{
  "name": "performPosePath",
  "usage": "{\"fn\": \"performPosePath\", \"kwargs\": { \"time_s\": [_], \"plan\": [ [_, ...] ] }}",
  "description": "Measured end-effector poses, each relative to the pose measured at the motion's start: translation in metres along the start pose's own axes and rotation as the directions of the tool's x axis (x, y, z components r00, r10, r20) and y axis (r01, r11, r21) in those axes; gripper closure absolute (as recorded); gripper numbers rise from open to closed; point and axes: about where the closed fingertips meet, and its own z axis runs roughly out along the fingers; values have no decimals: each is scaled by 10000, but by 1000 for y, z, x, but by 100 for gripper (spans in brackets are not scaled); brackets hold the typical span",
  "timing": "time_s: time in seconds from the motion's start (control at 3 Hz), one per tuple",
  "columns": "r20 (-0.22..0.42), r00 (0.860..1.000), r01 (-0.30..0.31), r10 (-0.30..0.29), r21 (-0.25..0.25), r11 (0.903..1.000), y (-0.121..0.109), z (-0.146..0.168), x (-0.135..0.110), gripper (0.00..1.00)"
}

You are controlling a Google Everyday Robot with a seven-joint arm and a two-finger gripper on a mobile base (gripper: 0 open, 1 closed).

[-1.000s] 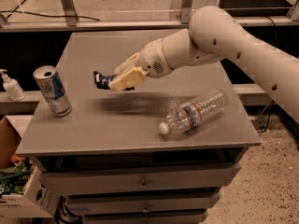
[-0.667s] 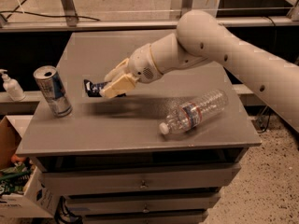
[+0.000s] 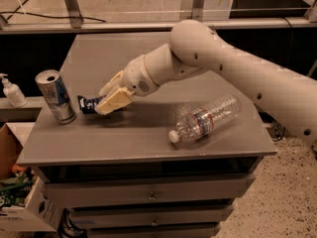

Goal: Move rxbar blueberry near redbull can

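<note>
A gray drawer cabinet (image 3: 148,139) is standing in front of me, its flat top serving as the table. The robot's pale, thick arm (image 3: 237,68) is reaching in from the right, sloping down across the top toward the left side. A cardboard box (image 3: 22,202) is sitting on the floor at the cabinet's lower left corner. A clear plastic water bottle (image 3: 205,119) with a red-and-white label is lying on its side at the front right of the top, cap pointing toward the front edge, well apart from the other items. The redbull can (image 3: 55,96) is standing upright near the left edge, its silver top facing up. The gripper (image 3: 102,102) is hovering low over the left part of the top, just right of the can, its cream fingers (image 3: 115,99) clamping down on the middle of the rxbar blueberry (image 3: 87,104). The bar's dark left end is pointing at the can and lying just beside it, not touching; whether it is resting on the surface I cannot tell. A small white pump bottle (image 3: 12,90) is standing on a ledge left of the cabinet.
</note>
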Motion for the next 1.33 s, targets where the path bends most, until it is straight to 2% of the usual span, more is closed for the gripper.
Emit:
{"fn": "performPosePath", "kwargs": {
  "time_s": [0.67,1.0,1.33],
  "plan": [
    [274,9996,120,-116,-164,9998,8,17,9,100],
    [333,9994,114,-107,-212,9997,11,23,14,82],
    [375,9993,82,-73,-260,9996,13,26,16,58]
  ]
}}
